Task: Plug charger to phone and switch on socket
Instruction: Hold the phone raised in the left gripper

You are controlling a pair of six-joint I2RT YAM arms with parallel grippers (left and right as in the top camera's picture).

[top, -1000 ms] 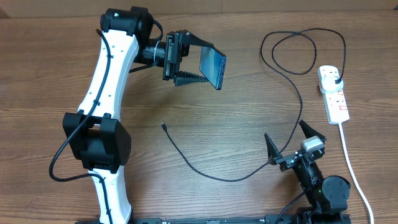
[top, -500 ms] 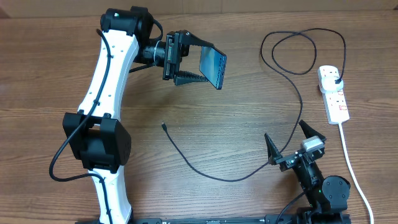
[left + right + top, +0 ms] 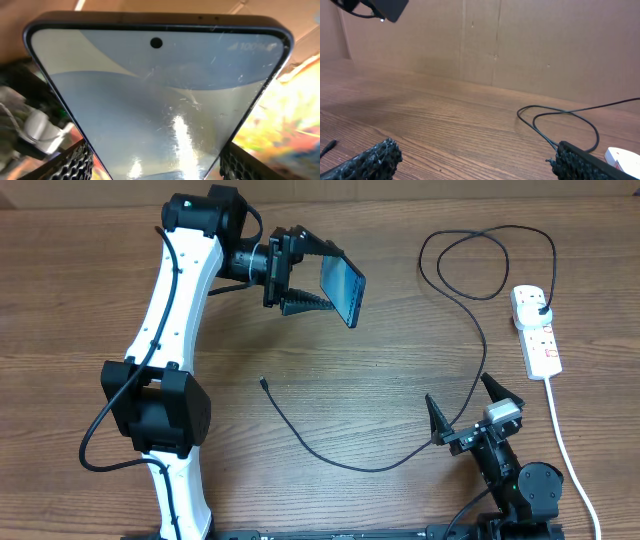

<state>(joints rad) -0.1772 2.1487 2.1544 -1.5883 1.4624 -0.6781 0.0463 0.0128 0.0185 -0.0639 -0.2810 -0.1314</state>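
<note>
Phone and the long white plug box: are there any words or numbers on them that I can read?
"100%": faint, in the top right corner of the phone screen, seen in the left wrist view.
Red marks on the socket: too small to read.
No other writing shows in any view.

This looks like a robotics lab bench, not a home or an office. Two robot arms stand at the lower edge of a wood-grain table [image 3: 400,380]: a tall white-and-black left arm [image 3: 170,310] at the left of the overhead frame and a small black right arm [image 3: 520,480] at lower right. Plain brown cardboard sheets [image 3: 520,40] wall off the table's far side (the right wrist view shows their seams). A white power strip [image 3: 537,330] lies at the right edge, its cord running down toward the frame's bottom.
</note>
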